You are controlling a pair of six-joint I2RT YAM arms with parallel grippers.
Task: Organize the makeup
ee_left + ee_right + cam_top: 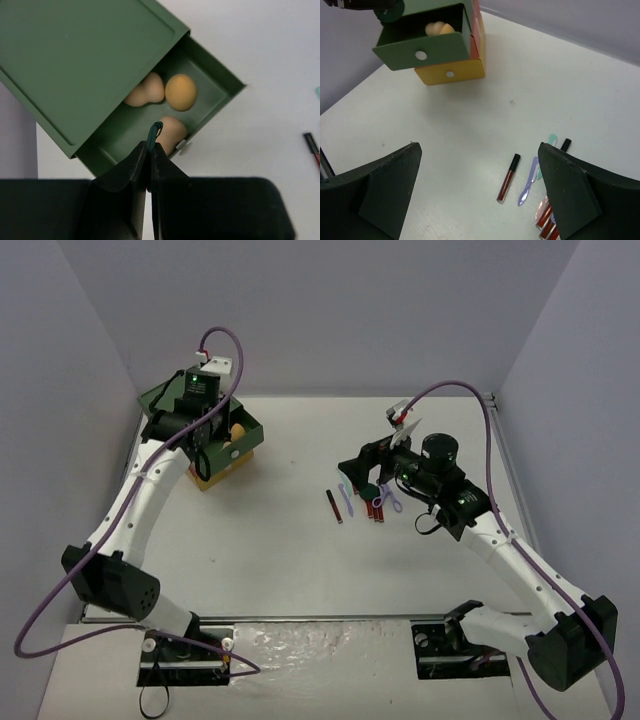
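Observation:
My left gripper (151, 145) is shut on a thin dark green round piece (155, 131), held edge-on just above the open green top drawer (220, 80) of the small box (222, 455). Three tan egg-shaped sponges (181, 92) lie in that drawer. My right gripper (477, 150) hangs open over the table with nothing between its fingers. Below it lie a dark-red stick with a black cap (508, 178), a purple tool (529, 182), a teal tool (551, 140) and more red sticks (547, 225), partly hidden by the right finger. The same cluster (378, 508) lies right of centre in the top view.
The box has a yellow drawer (452, 75) under the green one and stands at the back left, near the left wall. The left arm (140, 500) reaches along the table's left side. The right arm (500, 540) stretches across the right side.

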